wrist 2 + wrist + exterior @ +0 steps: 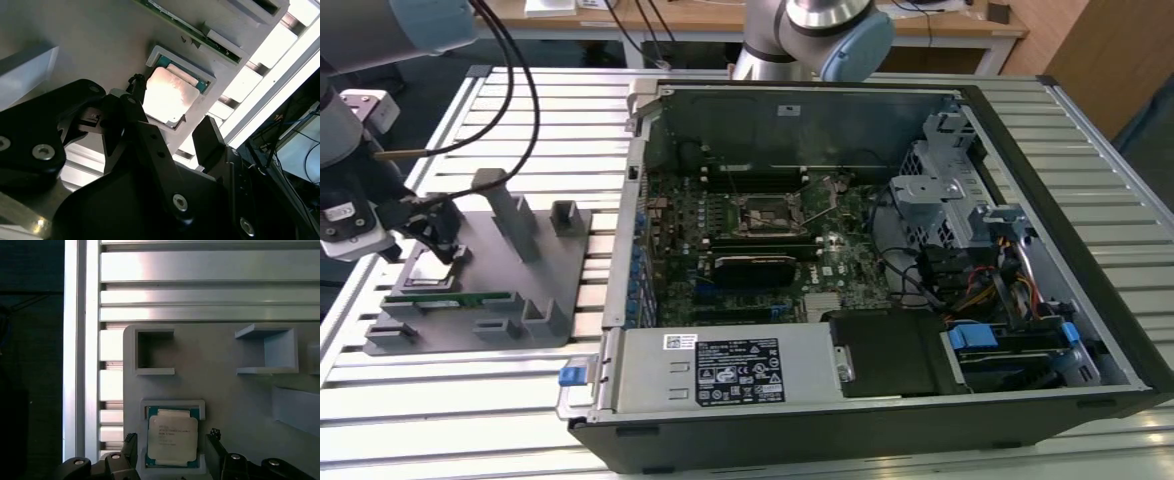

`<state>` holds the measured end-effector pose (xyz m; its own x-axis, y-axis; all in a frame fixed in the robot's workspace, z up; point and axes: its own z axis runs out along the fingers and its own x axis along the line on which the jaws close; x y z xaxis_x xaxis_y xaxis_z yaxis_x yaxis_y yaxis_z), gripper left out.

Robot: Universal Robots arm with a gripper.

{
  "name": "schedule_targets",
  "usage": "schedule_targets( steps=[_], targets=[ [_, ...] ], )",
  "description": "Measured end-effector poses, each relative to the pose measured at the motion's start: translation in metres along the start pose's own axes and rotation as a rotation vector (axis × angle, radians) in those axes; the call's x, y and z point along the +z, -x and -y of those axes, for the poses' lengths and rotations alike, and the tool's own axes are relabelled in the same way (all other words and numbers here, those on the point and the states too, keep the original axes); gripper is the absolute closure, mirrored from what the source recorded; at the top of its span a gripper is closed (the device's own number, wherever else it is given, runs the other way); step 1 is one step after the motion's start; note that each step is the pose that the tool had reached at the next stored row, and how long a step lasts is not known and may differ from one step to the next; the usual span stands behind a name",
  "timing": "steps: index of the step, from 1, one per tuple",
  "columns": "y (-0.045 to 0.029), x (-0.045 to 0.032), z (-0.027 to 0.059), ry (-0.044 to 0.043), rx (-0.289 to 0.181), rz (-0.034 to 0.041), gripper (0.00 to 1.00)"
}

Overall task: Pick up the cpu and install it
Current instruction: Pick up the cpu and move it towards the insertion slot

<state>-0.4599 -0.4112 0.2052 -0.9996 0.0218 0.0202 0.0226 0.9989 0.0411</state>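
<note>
The cpu [172, 437], a flat square chip with a dull silver top, lies in a raised square pocket of the grey fixture plate [230, 395]. It also shows in the second wrist view as the cpu [170, 95]. My gripper [172, 444] hangs just above it, open. One black finger [131, 447] stands outside one side of the pocket and the other finger [214, 440] outside the opposite side. Neither finger touches the chip. In the exterior view the gripper [434, 238] is over the plate [520, 270] at the exterior view's left.
An open computer case [881, 250] lies at the exterior view's right, its motherboard socket [767, 212] facing up. A green memory stick [447, 297] rests on the fixture plate beside grey upright posts [507, 215]. Black cables [507, 90] hang over the slatted table [454, 400].
</note>
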Motion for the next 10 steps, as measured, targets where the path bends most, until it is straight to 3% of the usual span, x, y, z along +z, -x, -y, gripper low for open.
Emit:
schedule_targets(
  steps=[10],
  targets=[
    [0.0002,0.0075,0.0003,-0.0011,0.002,0.0001,0.36]
  ],
)
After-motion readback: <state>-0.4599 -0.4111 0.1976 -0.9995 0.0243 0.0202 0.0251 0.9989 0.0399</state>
